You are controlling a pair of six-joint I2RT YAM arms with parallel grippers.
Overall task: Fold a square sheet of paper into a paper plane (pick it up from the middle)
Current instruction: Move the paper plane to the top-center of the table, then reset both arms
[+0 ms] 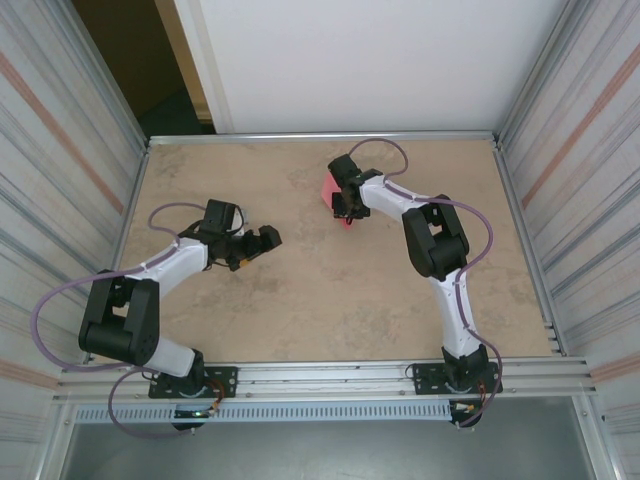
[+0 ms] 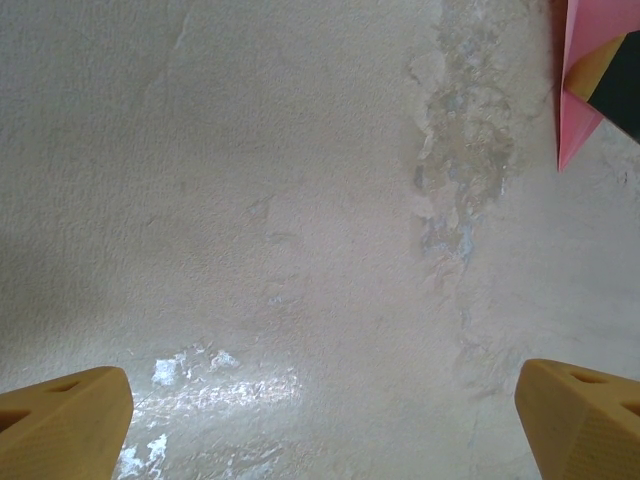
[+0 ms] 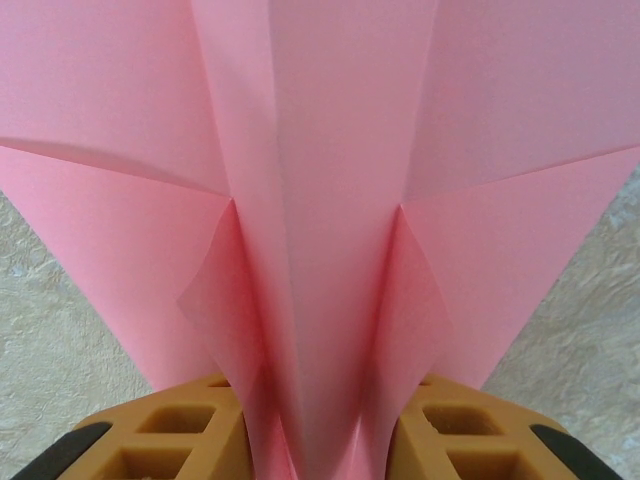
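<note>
Watching the left gripper first, nearest my end: its jaws stand as wide as they go over bare table. It is well apart from the paper plane, on the plane's left and nearer side. I read that as parked out of the way yet aimed at the plane, since its wrist camera catches a pink tip of it in the top right corner.

Further out, the right gripper sits right on the plane. In its wrist view the fingers are drawn in narrow on the plane's centre fold. They pinch that ridge between them while the two wings flare out to either side. My guess is that a grip on the middle ridge holds the layers together and lets the wings spread evenly.

Now the hard parts. I can't tell whether the plane rests on the table or is lifted off it, because from overhead the wrist covers most of the pink. Beyond the grip, the plane runs off the top of the wrist picture, so I can't judge its far end, nor whether any fold is left.
</note>
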